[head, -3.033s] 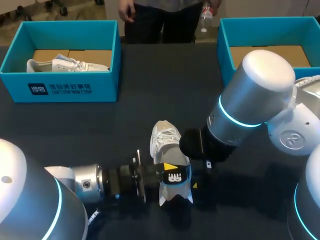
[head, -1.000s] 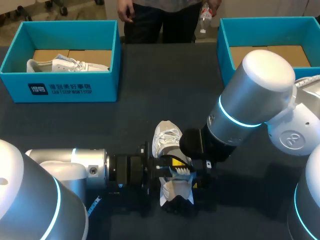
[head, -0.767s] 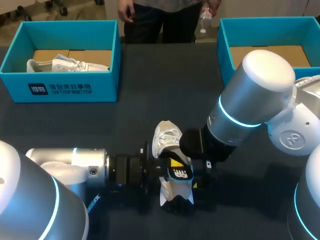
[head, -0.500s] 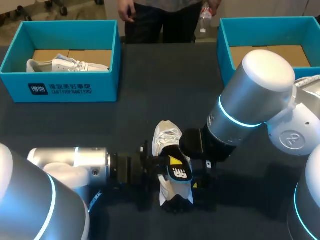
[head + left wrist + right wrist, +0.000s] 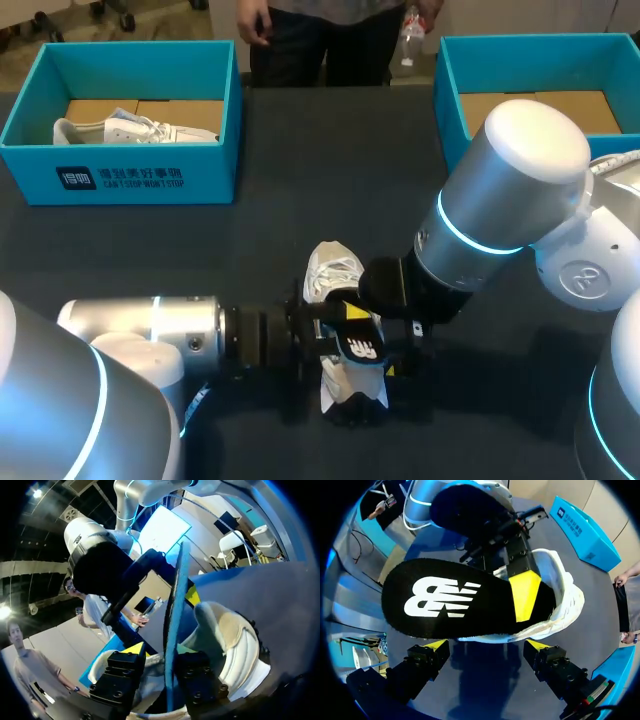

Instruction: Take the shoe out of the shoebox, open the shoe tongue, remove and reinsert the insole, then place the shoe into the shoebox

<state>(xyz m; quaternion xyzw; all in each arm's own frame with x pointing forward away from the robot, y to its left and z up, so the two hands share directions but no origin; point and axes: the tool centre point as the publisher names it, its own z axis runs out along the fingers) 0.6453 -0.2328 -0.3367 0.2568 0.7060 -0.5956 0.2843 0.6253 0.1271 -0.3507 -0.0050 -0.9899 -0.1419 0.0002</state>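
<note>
A white shoe [image 5: 332, 278] lies on the dark table near its middle, toe pointing away from me. Its black insole [image 5: 360, 347], blue underneath, stands partly out of the shoe's opening. My left gripper [image 5: 159, 650] comes in from the left at the shoe's heel. The insole [image 5: 172, 630] stands edge-on between its fingers, close to one finger and apart from the other. In the right wrist view the insole [image 5: 455, 597] covers the shoe [image 5: 567, 597], with one left finger [image 5: 525, 592] flat on it. My right gripper [image 5: 487, 644] stands wide open just short of the shoe, holding nothing.
A blue shoebox [image 5: 140, 172] at the back left holds another white shoe [image 5: 130, 127]. A second blue shoebox [image 5: 450, 75] stands at the back right with only cardboard in it. My right arm's big joint [image 5: 510, 190] hangs over the table right of the shoe.
My left gripper's fingers have come apart from the insole, which has tipped slightly toward the table's front. The right arm has stayed still.
</note>
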